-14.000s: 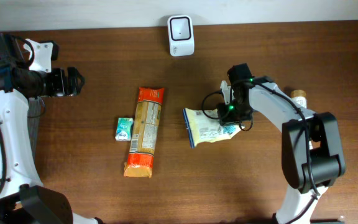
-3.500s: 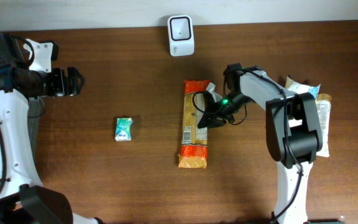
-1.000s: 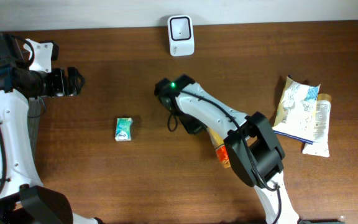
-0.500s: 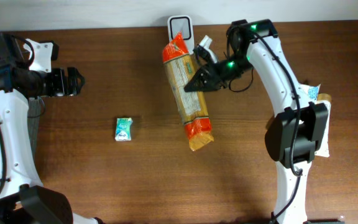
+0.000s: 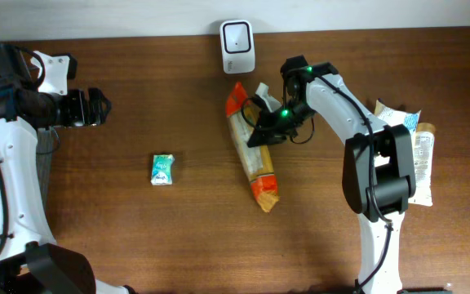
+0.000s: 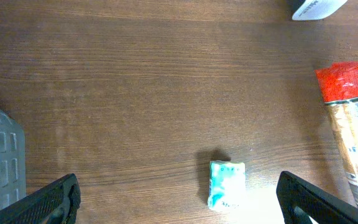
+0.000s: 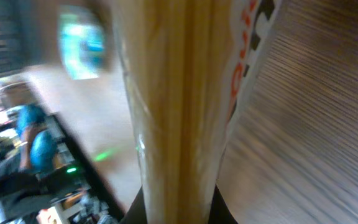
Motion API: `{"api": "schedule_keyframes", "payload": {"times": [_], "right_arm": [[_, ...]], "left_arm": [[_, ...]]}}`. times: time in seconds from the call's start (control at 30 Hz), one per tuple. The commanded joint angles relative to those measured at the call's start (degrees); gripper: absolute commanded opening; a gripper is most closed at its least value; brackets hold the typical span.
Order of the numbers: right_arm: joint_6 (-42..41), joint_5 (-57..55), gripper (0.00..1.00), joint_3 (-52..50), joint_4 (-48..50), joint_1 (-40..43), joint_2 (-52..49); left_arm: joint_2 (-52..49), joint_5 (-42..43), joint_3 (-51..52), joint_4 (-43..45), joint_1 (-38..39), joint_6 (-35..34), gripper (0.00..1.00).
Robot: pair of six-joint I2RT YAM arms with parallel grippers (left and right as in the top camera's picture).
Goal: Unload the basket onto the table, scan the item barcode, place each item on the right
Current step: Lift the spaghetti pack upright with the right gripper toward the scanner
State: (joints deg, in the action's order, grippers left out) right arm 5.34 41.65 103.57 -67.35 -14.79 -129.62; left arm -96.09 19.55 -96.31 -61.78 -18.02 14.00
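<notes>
Wooden table (image 5: 137,237): dark brown, fills the overhead view up to a pale strip along the far edge.

Right arm (image 5: 337,98): rises from the near right side, bends over the far middle of the table and ends in the right gripper (image 5: 261,131). Closed, held open by the packet's width, across the upper half of the long snack packet (image 5: 257,167), gripping it from the right.

Left arm (image 5: 6,131): sits at the far left, well apart from everything else. Left gripper (image 5: 104,108): spread as wide as it goes, with nothing in it. In its wrist view, black fingertips (image 6: 51,199) at the bottom corners, the teal pack on the wood between them.

Packet: slanted, red end toward the far edge, orange end toward the near side and a little to the right. Red end lies near the scanner (image 5: 237,36) but apart from it. Fills the right wrist view as a blurred tan and red column; hard to say from either view whether the orange end touches the wood or hangs just above it.

Pale crinkled bag (image 5: 394,139): flat at the right edge, beside the arm's base.

Scanner: small, white, upright against the far edge, dark window facing the table.

Teal pack (image 5: 162,169): smallest item, alone on the left-middle wood, well apart from the packet.
</notes>
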Motion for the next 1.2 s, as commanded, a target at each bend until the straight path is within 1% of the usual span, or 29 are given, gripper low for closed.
{"api": "schedule_keyframes", "payload": {"times": [0.0, 0.03, 0.07, 0.13, 0.23, 0.27, 0.33, 0.37, 0.4, 0.47, 0.57, 0.6, 0.63, 0.67, 0.7, 0.73, 0.8, 0.9, 0.93, 1.03, 1.1, 1.17], "right_arm": [[-4.4, -10.9, 0.09, 0.2, 0.2, 0.2, 1.6], [-4.4, -14.3, 0.18, 0.2, 0.1, 0.2, 1.6], [-4.8, -17.4, 0.21, 0.2, 0.1, 0.2, 1.6], [-7.3, -24.1, 0.24, 0.1, 0.1, 0.2, 1.6], [-7.4, -28.9, 0.26, 0.1, 0.1, 0.6, 1.6], [-7.4, -29.5, 0.32, 0.1, 0.1, 1.1, 1.6], [-7.3, -28.6, 0.44, 0.0, -1.0, 1.4, 1.6], [-7.0, -26.0, 0.47, -0.6, -2.4, 1.3, 1.6], [-5.0, -22.1, 0.47, -2.0, -2.4, 1.3, 1.6], [-4.1, -19.8, 0.49, -4.9, -1.3, 1.2, 1.6], [-4.1, -19.3, 0.55, -10.0, 1.0, 1.4, 1.6], [-4.1, -18.6, 0.59, -11.1, 1.7, 1.3, 1.6], [-4.2, -17.0, 0.60, -11.6, 1.9, 1.3, 1.6], [-4.4, -16.5, 0.52, -11.8, 2.7, 1.3, 1.6], [-4.6, -16.5, 0.38, -11.9, 3.3, 1.2, 1.6], [-5.0, -16.0, 0.19, -12.0, 4.0, 1.2, 1.6], [-5.0, -13.9, 0.04, -12.0, 4.7, 1.2, 1.6], [-4.7, -7.0, 0.04, -11.0, 5.6, 1.6, 1.8], [-2.5, -2.7, 0.04, -9.4, 4.1, 2.0, 2.6], [7.1, 13.7, 0.04, -1.4, -4.9, 5.0, 7.0], [9.4, 20.8, 0.04, 1.4, -8.3, 7.5, 9.1], [9.5, 28.5, 0.04, 1.8, -8.8, 10.4, 10.9]], "left_arm": [[0.2, 0.6, -0.3, 0.0, 0.0, 1.1, 0.99], [0.2, 0.6, -0.3, 0.0, 0.0, 1.1, 0.99], [0.2, 0.6, -0.3, 0.0, 0.0, 1.1, 0.99], [0.2, 0.6, -0.3, 0.0, 0.0, 1.1, 0.99], [0.2, 0.6, -0.3, 0.0, 0.0, 1.1, 0.99], [0.2, 0.6, -0.3, 0.0, 0.0, 1.1, 0.99], [0.2, 0.6, -0.3, 0.0, 0.0, 1.1, 0.99], [0.2, 0.6, -0.3, 0.0, 0.0, 1.1, 0.99], [0.2, 0.6, -0.3, 0.0, 0.0, 1.1, 0.99], [0.2, 0.6, -0.3, 0.0, 0.0, 1.1, 0.99], [0.2, 0.6, -0.3, 0.0, 0.0, 1.1, 0.99], [0.2, 0.6, -0.3, 0.0, 0.0, 1.1, 0.99], [0.2, 0.6, -0.3, 0.0, 0.0, 1.1, 0.99], [0.2, 0.6, -0.3, 0.0, 0.0, 1.1, 0.99], [0.2, 0.6, -0.3, 0.0, 0.0, 1.1, 0.99], [0.2, 0.6, -0.3, 0.0, 0.0, 1.1, 0.99], [0.2, 0.6, -0.3, 0.0, 0.0, 1.1, 0.99], [0.2, 0.6, -0.3, 0.0, 0.0, 1.1, 0.99], [0.2, 0.6, -0.3, 0.0, 0.0, 1.1, 0.99], [0.2, 0.6, -0.3, 0.0, 0.0, 1.1, 0.99], [0.2, 0.6, -0.3, 0.0, 0.0, 1.1, 0.99], [0.2, 0.6, -0.3, 0.0, 0.0, 1.1, 0.99]]}}
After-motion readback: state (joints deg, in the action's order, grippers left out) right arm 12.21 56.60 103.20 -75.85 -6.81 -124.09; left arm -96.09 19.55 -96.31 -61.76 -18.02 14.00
